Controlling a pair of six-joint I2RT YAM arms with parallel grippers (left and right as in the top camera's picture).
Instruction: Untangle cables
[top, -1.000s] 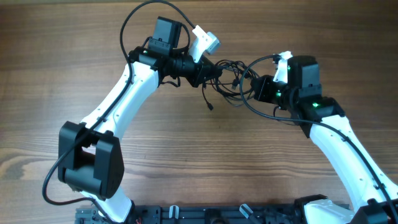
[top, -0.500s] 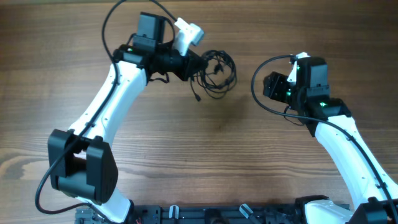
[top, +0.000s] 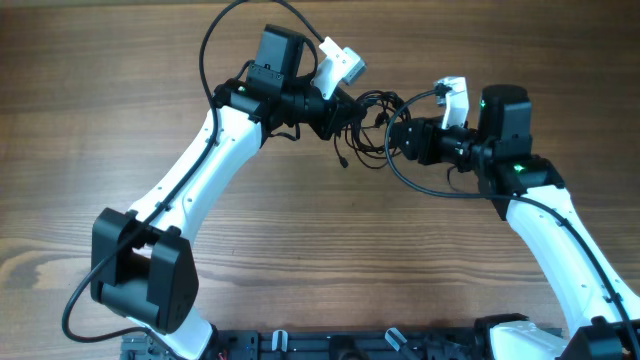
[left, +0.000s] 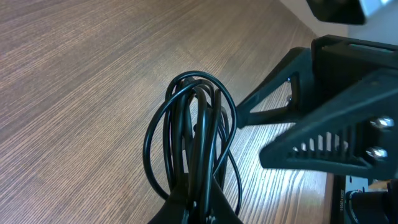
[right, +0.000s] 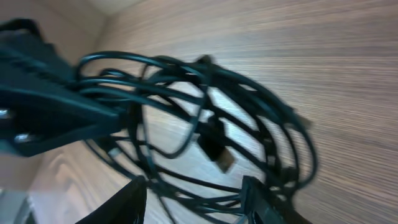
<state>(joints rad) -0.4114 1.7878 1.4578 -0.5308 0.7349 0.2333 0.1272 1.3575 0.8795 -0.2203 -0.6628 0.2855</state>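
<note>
Overhead view: two white-and-black robot arms meet at the upper centre of a wooden table (top: 100, 100). The cables (top: 368, 122), a small dark tangle of thin black cords, hang between them well above the wood, with one loose end dangling below.

The left gripper (top: 343, 112) reaches in from the upper left, its jaws clamped on the bundle. In the left wrist view the loops rise straight out from between its fingers.

The right gripper (top: 398, 138) faces it from the right, at the bundle's far edge. The right wrist view shows its jaws standing partly apart, with several strands and a small plug (right: 219, 148) crossing the gap. No strand looks pinched yet.

The step in hand appears to be the right arm taking a fresh hold on the tangle while the left arm anchors it. The next move likely calls for closing on one strand or the plug alone, not several loops together, then drawing it away to the right.

Half a second earlier the arms were well apart. The bundle was held further toward the upper left, and the right gripper was empty at the right of the frame. They have since come together.
</note>
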